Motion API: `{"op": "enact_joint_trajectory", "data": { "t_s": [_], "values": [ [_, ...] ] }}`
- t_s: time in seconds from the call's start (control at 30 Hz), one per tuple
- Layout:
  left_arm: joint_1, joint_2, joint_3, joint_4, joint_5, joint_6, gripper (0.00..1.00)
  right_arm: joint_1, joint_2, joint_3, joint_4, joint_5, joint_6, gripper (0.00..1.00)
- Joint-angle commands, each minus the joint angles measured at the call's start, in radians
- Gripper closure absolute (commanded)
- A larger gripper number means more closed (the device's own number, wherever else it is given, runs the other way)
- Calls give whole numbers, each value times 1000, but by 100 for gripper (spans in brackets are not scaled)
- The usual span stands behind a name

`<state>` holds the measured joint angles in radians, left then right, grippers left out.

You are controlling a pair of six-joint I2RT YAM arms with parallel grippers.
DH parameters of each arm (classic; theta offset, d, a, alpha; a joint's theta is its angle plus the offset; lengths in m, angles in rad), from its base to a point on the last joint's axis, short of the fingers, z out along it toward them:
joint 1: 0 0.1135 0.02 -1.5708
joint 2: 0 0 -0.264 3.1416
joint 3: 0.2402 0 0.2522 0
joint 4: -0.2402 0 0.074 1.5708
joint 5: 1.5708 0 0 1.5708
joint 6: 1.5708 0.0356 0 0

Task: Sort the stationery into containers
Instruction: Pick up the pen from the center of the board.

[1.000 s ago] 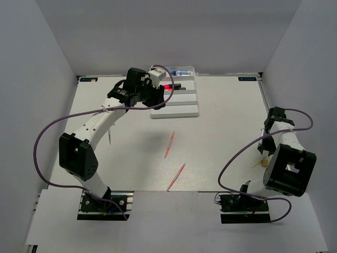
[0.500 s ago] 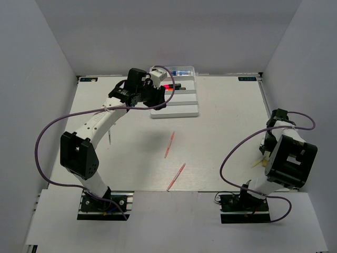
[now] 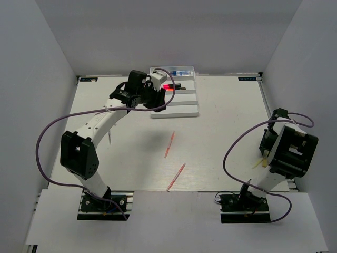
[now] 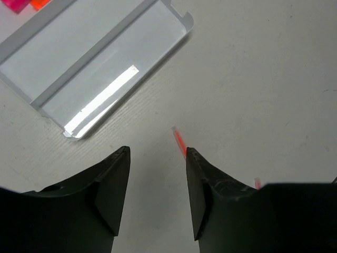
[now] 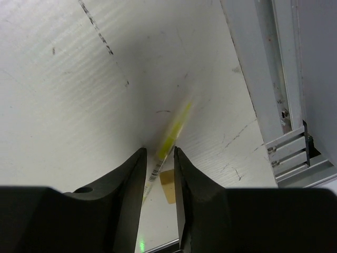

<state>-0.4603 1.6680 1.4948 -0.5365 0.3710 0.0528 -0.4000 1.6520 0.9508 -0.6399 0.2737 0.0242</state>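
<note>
The white tray [image 3: 184,105] stands at the back, with a clear blue-capped bottle [image 3: 179,71] in its far row and the pink and orange markers [image 3: 171,86] in a row nearer to me. My left gripper [image 3: 157,100] hovers open and empty at the tray's left near corner [image 4: 71,132]. Two thin pink-orange sticks [image 3: 169,144] [image 3: 177,176] lie mid-table, and one stick [image 4: 180,141] shows by my right fingertip. My right gripper [image 5: 159,152] is low at the right edge, open, straddling the pale pen [image 5: 176,126]. The tan eraser [image 5: 167,185] lies just under it.
The table's metal side rail [image 5: 279,79] runs close along the right of the right gripper. White walls close in the back and both sides. A purple cable [image 3: 47,137] loops out from the left arm.
The right arm has folded back and down towards the pen at the right edge, its jaws narrowing slightly. The left arm has barely shifted by the tray.
</note>
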Motion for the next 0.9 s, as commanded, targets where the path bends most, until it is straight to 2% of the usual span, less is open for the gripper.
{"op": "enact_joint_trajectory", "data": {
  "t_s": [0.0, 0.17, 0.4, 0.53, 0.77, 0.87],
  "values": [
    [-3, -53, -18, 18, 14, 25, 43, -3, 49, 42, 6, -47, 33, 67],
    [-3, -59, -25, 9, 5, 36, 43, 6, 52, 49, 2, -135, 29, 79],
    [-3, -73, -56, 18, 2, 33, 43, 85, 87, 88, -6, -211, 54, 87],
    [-3, -89, -68, 18, -10, 41, 43, 154, 118, 108, 5, -226, 69, 100],
    [6, -143, -140, 53, -14, 6, 43, 266, 123, 138, 35, -299, 53, 100],
    [18, -148, -154, 33, 11, -40, 43, 322, 112, 192, 34, -344, -10, 100]
  ]
}}
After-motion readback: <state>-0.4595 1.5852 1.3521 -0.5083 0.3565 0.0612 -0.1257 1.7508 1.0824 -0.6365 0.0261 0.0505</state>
